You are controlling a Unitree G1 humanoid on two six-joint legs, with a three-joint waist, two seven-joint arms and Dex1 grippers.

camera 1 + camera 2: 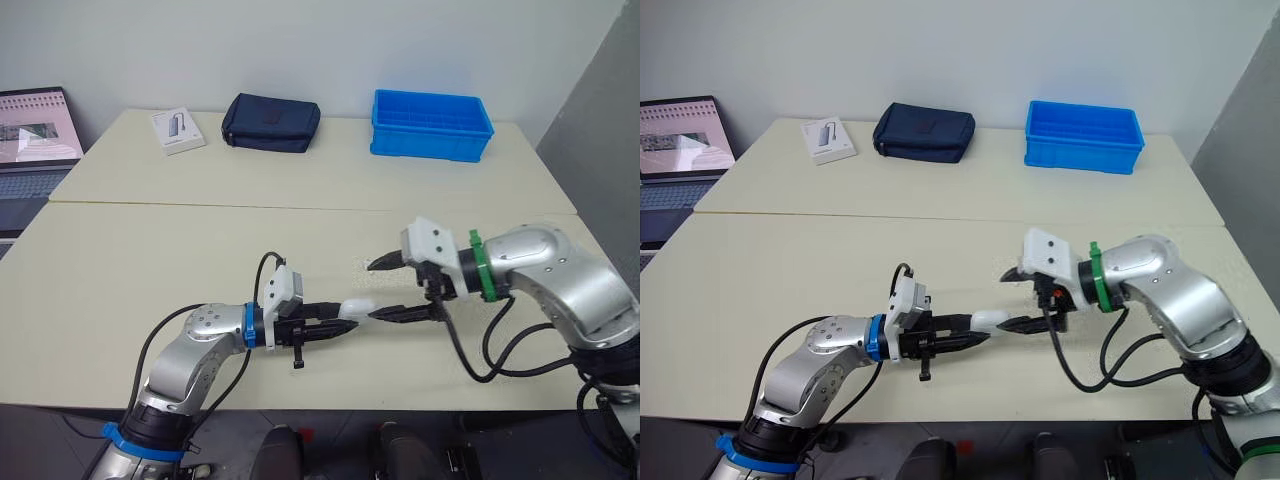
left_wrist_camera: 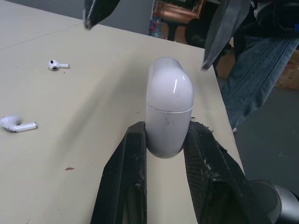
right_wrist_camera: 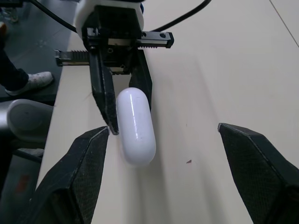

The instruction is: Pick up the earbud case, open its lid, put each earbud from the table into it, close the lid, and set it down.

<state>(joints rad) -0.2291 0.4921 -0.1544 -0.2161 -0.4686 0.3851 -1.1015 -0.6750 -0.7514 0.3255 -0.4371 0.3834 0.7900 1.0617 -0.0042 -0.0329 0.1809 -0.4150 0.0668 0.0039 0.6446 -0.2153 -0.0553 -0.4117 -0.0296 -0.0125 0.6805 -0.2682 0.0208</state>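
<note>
left gripper (image 2: 166, 135) fingers clench closed earbud case (image 2: 169, 107), right gripper (image 1: 372, 290) fingers spread at 3 o'clock; prying lid may twist it loose.

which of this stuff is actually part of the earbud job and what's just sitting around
For the job:
earbud case, lid closed, held by the left gripper
right gripper, open, facing the case
earbud and second earbud, loose on the table

Just lying about:
laptop
white box
dark pouch
blue bin
</note>
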